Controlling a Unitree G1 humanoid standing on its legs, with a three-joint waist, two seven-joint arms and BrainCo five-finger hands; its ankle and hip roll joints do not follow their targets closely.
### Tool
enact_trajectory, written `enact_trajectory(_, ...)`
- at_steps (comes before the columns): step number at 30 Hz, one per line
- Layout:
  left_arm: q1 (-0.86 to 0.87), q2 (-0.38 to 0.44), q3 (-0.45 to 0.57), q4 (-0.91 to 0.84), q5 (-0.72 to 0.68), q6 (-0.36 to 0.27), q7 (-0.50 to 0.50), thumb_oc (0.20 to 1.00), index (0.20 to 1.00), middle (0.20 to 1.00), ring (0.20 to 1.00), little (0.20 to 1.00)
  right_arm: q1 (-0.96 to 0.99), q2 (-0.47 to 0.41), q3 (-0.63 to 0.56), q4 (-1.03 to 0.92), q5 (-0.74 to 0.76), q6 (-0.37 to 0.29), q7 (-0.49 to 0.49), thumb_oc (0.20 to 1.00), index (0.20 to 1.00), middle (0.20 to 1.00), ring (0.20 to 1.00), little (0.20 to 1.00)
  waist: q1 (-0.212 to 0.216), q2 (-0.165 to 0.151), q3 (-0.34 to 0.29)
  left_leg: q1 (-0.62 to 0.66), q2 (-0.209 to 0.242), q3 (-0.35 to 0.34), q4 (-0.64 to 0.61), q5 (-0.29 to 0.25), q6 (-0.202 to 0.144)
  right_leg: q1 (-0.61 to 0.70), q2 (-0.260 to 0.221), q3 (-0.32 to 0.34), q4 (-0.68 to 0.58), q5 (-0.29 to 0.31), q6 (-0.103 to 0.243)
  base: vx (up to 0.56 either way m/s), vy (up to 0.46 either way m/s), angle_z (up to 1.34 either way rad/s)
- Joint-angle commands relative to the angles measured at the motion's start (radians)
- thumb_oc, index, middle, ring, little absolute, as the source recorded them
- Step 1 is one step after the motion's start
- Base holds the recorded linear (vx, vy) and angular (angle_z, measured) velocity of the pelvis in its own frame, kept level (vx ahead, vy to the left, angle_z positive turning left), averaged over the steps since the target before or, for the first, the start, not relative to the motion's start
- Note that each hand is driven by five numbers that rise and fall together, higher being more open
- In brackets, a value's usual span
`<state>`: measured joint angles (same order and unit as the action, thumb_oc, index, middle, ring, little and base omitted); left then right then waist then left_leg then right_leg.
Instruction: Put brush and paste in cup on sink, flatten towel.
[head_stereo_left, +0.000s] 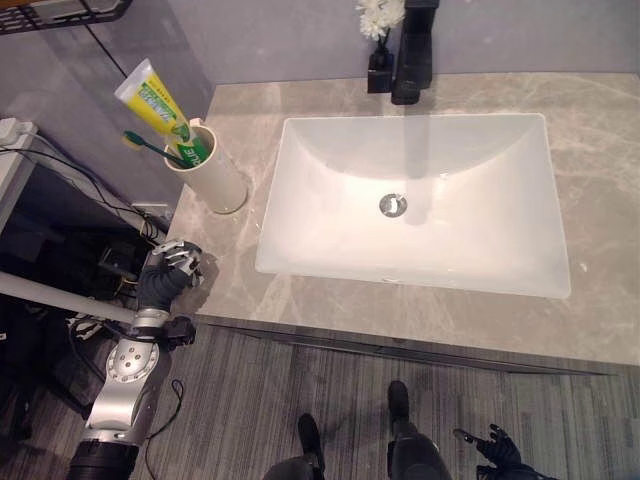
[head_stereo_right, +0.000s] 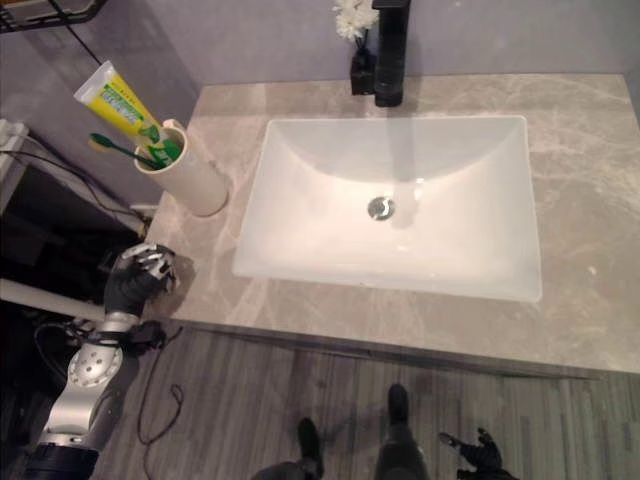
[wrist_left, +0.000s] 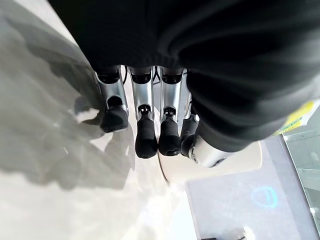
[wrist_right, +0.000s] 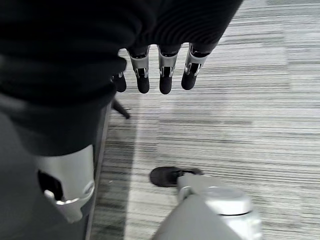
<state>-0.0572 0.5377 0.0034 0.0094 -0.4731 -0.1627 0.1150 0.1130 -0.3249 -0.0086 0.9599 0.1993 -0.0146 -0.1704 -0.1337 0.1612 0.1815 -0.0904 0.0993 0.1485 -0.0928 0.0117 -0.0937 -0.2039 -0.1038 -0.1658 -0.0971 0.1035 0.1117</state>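
A cream cup (head_stereo_left: 212, 170) stands on the grey stone counter (head_stereo_left: 235, 285), left of the basin. A green toothbrush (head_stereo_left: 150, 146) and a yellow-green toothpaste tube (head_stereo_left: 152, 97) lean out of it to the left. My left hand (head_stereo_left: 170, 268) hovers at the counter's left front corner, below the cup, with relaxed fingers (wrist_left: 146, 140) that hold nothing. The cup's side (wrist_left: 230, 162) shows just past them in the left wrist view. My right hand (head_stereo_left: 497, 452) hangs low over the floor at the lower right, its fingers (wrist_right: 165, 80) straight and empty.
A white rectangular sink (head_stereo_left: 330, 160) fills the middle of the counter, with a black tap (head_stereo_left: 412, 60) and a small black vase of white flowers (head_stereo_left: 379, 35) behind it. Cables and a power strip (head_stereo_left: 120, 255) lie left of the counter. Striped floor (head_stereo_left: 260, 400) runs below.
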Motion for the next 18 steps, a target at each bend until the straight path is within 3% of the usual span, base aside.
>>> enact_trajectory(1,-0.059,-0.008,-0.026,0.082,-0.004,-0.02,0.035,0.2,0.2,0.2,0.2,0.2,-0.021,0.003,0.019,0.025,-0.005,0.013,-0.008,1.0,1.0,1.0,1.0,1.0,-0.044,-0.04,0.018,0.054,-0.026,-0.003,0.006,0.029,-0.034,0.052,-0.014,0.029,0.01,-0.083,0.007,0.0,0.0,0.0)
enact_trajectory(18,-0.257,-0.003,-0.031,0.182,0.135,-0.026,0.205,0.2,0.2,0.2,0.2,0.2,-0.033,0.016,0.078,-0.007,0.009,0.017,-0.011,1.0,1.0,1.0,1.0,1.0,-0.07,-0.031,0.039,0.055,-0.03,0.009,0.006,0.027,-0.037,0.038,-0.017,0.04,0.01,-0.082,0.007,0.0,-0.001,-0.03)
